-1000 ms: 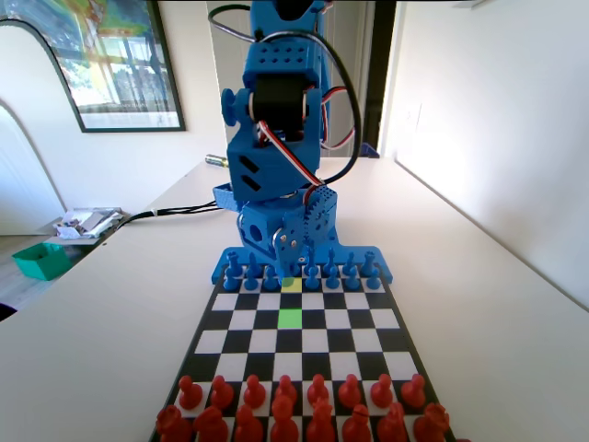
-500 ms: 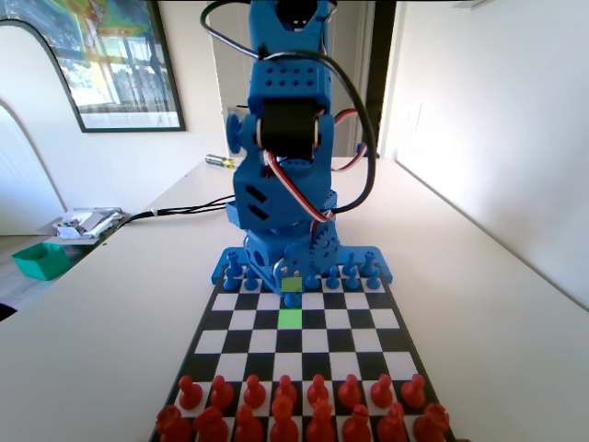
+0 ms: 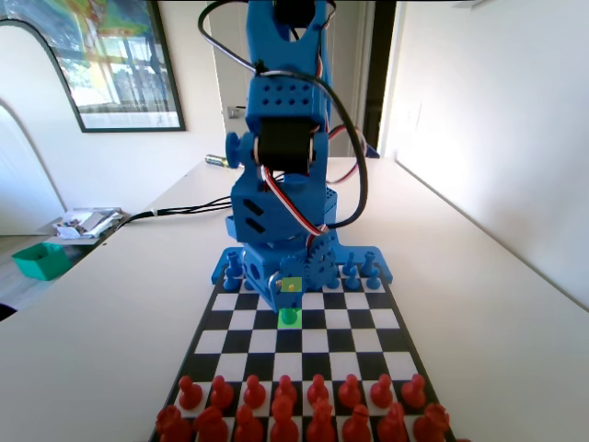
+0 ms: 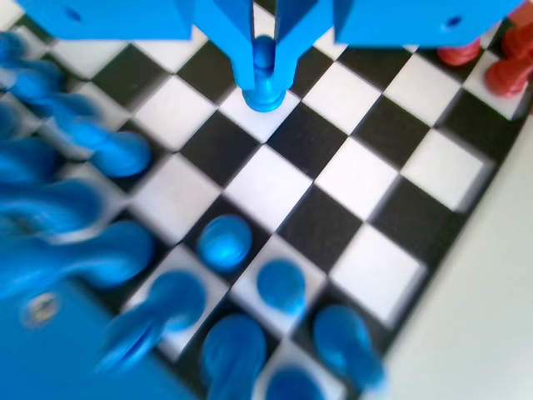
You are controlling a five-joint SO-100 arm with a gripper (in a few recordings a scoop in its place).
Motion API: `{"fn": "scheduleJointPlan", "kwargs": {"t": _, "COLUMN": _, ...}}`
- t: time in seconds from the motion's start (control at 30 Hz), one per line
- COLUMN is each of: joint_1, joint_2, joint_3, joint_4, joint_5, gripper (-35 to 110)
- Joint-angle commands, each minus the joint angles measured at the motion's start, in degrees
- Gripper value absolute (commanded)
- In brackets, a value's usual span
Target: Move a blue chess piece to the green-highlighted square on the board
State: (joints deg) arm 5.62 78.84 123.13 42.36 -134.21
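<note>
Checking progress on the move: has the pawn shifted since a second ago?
Yes. The pawn, held by the gripper, has come forward from the yellow-green square onto the green square, toward the red pieces.

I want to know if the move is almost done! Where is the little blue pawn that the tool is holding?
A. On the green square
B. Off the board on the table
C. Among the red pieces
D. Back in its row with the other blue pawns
A. In the fixed view the blue pawn stands on the green square, and in the wrist view the tool is closed around it.

Red pieces (image 3: 304,405), framed picture (image 3: 110,60), perhaps a green tray (image 3: 41,261)
</note>
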Motion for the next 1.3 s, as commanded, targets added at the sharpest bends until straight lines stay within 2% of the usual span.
{"fn": "scheduleJointPlan", "kwargs": {"t": 0.0, "joint_1": 0.3, "joint_2": 1.7, "joint_3": 0.4, "joint_4": -0.5, "joint_5": -0.6, "gripper": 1}}
{"fn": "scheduleJointPlan", "kwargs": {"t": 0.77, "joint_1": 0.9, "joint_2": 2.0, "joint_3": 1.0, "joint_4": -0.5, "joint_5": -2.5, "gripper": 14}}
{"fn": "scheduleJointPlan", "kwargs": {"t": 1.27, "joint_1": 0.7, "joint_2": 4.1, "joint_3": -6.0, "joint_4": 10.1, "joint_5": -2.5, "gripper": 15}}
